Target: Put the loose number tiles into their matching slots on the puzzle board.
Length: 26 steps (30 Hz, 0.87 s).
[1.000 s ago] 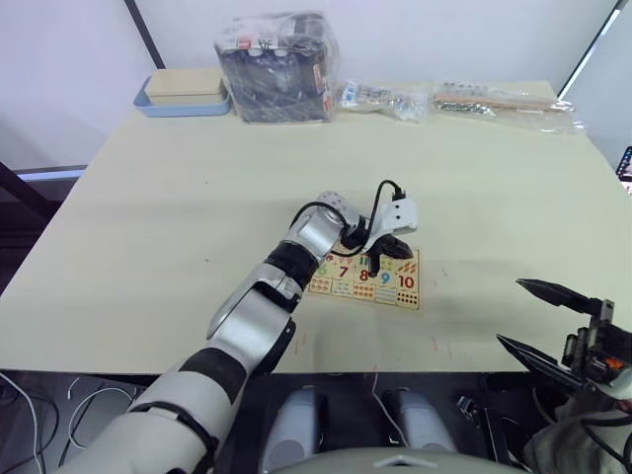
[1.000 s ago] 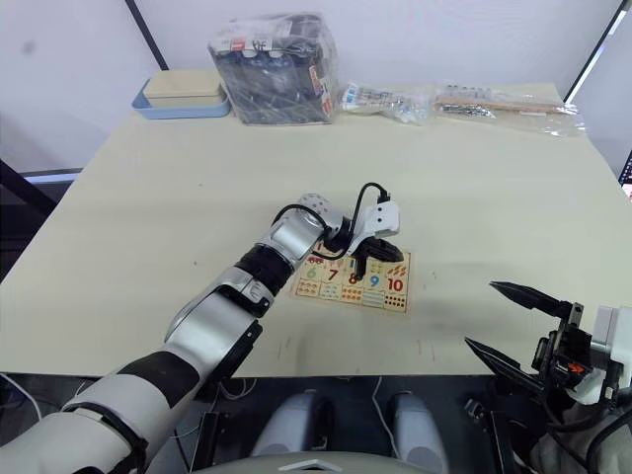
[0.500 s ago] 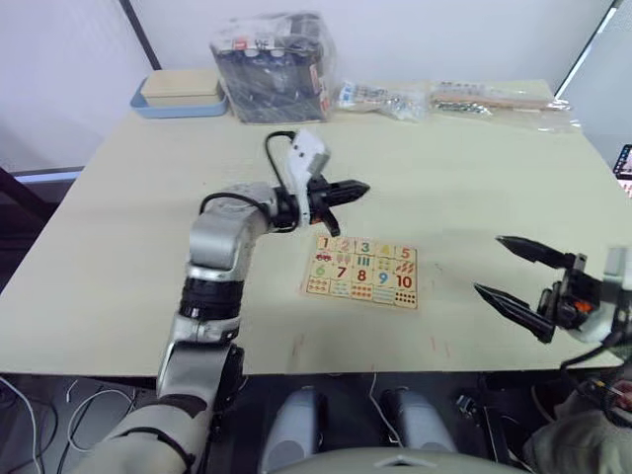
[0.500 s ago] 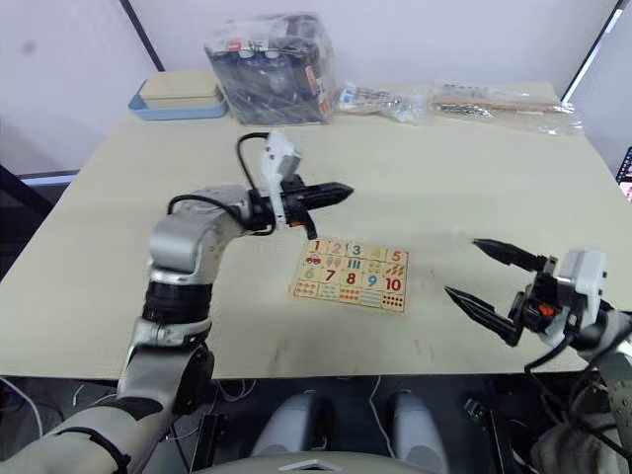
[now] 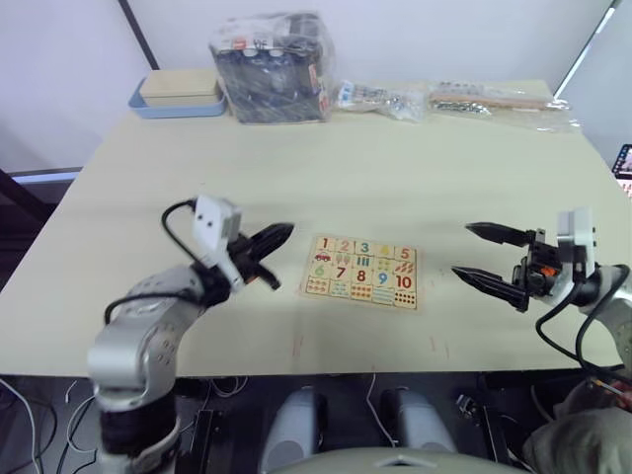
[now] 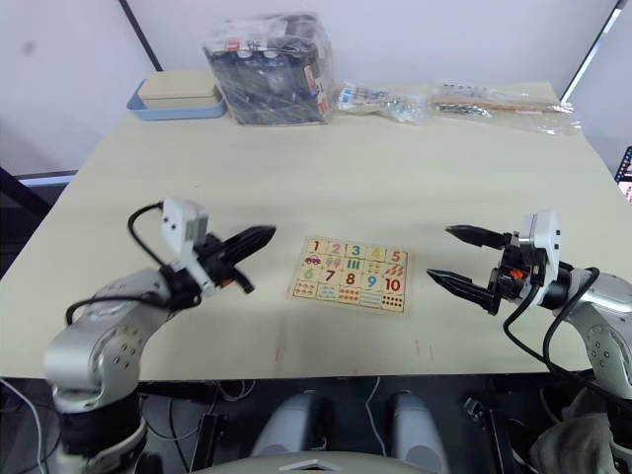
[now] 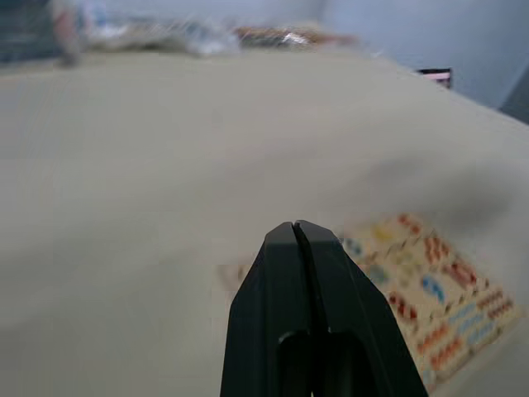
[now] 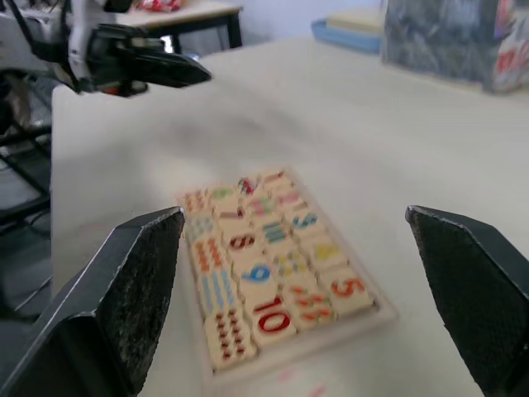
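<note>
The puzzle board [image 5: 362, 272] lies flat near the table's front edge, between my two arms. Its top row of slots holds the tiles 1, 2, 3, a yellow 4 and 5 [image 5: 403, 255], all seated; I see no tile lying loose on the table. My left gripper [image 5: 284, 231] hovers just left of the board, shut with nothing in it, its fingertips [image 7: 296, 228] pressed together. To the right of the board my right gripper [image 5: 462, 251] is open and empty, pointing at it; in the right wrist view the board [image 8: 273, 248] lies between its spread fingers [image 8: 140, 273].
Along the table's far edge stand a blue-rimmed box [image 5: 181, 94], a plastic-wrapped pack [image 5: 276, 64] and clear bags of small parts [image 5: 385, 97] [image 5: 504, 99]. The table's front edge [image 5: 326, 370] runs just below the board.
My left arm has drawn back off the board, swinging left and towards me, gripper shut. My right gripper has moved in towards the board's right side.
</note>
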### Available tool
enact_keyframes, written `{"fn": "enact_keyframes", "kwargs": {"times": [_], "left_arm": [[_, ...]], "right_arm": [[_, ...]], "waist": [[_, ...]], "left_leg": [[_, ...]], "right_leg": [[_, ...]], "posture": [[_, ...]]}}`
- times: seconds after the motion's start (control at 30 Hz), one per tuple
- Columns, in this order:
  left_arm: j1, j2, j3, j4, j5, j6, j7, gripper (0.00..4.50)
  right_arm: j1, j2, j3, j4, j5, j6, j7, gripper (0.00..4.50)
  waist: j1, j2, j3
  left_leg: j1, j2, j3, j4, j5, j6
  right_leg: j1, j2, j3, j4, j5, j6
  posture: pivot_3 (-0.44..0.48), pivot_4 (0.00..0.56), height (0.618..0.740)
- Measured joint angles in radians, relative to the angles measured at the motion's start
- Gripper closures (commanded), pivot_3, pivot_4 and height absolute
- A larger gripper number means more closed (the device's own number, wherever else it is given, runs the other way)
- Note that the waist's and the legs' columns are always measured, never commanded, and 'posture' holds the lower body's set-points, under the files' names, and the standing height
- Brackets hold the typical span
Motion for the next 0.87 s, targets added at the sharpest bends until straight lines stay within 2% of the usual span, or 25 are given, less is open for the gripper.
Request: {"fn": "enact_keyframes", "kwargs": {"times": [0.03, 0.1, 0.2, 0.3, 0.37, 0.6, 0.87], "left_arm": [[0.044, 0.011, 0.022, -0.018, -0.027, -0.025, -0.008, 3.98], [0.080, 0.018, 0.036, -0.025, -0.044, -0.052, -0.022, 3.74], [0.203, 0.041, 0.064, -0.042, -0.083, -0.105, -0.059, 2.39], [0.309, 0.055, 0.119, -0.042, -0.118, -0.146, -0.087, 0.82], [0.364, 0.068, 0.147, -0.042, -0.136, -0.172, -0.102, 0.01], [0.525, 0.100, 0.219, -0.036, -0.171, -0.246, -0.137, 0.01], [0.546, 0.123, 0.226, 0.016, -0.168, -0.283, -0.115, 0.01]], "right_arm": [[0.013, -0.002, -0.002, 0.002, 0.000, -0.002, 0.017, 0.00], [0.025, -0.007, -0.004, 0.006, -0.001, -0.003, 0.030, 0.00], [0.081, -0.017, -0.036, 0.020, -0.007, -0.024, 0.053, 0.00], [0.144, -0.024, -0.075, 0.052, -0.026, -0.056, 0.084, 0.00], [0.166, -0.025, -0.102, 0.074, -0.033, -0.077, 0.099, 0.00], [0.215, -0.028, -0.181, 0.133, -0.038, -0.116, 0.140, 0.00], [0.230, -0.028, -0.184, 0.148, -0.047, -0.135, 0.153, 0.00]], "waist": [[0.004, 0.000, 0.000], [0.005, 0.000, 0.000], [-0.002, 0.000, 0.000], [-0.002, 0.000, 0.000], [-0.002, 0.000, -0.001], [-0.002, 0.000, -0.001], [-0.002, 0.000, -0.001]], "left_leg": [[0.001, -0.001, 0.000, 0.000, 0.000, 0.000], [0.001, -0.001, 0.000, 0.000, 0.000, 0.000], [0.001, -0.001, 0.000, -0.001, 0.000, 0.000], [0.000, 0.000, 0.000, -0.001, 0.000, 0.000], [0.001, 0.000, 0.000, -0.001, 0.000, 0.000], [0.001, 0.000, 0.000, -0.001, 0.000, 0.000], [0.000, 0.000, 0.001, -0.001, 0.000, 0.000]], "right_leg": [[0.001, -0.001, 0.000, 0.000, 0.000, -0.001], [0.001, -0.001, 0.000, -0.001, 0.000, -0.001], [0.001, -0.003, 0.000, -0.002, 0.000, -0.001], [0.001, -0.007, -0.001, -0.002, -0.001, -0.001], [0.001, -0.008, -0.002, -0.002, -0.001, -0.002], [0.001, -0.008, -0.002, -0.003, -0.002, -0.002], [0.001, -0.007, -0.002, -0.004, -0.002, -0.002]], "posture": [[0.000, 0.150, 0.740], [0.000, 0.150, 0.740], [0.000, 0.150, 0.740], [0.000, 0.150, 0.740], [0.000, 0.150, 0.740], [0.000, 0.150, 0.740], [0.000, 0.150, 0.740]]}}
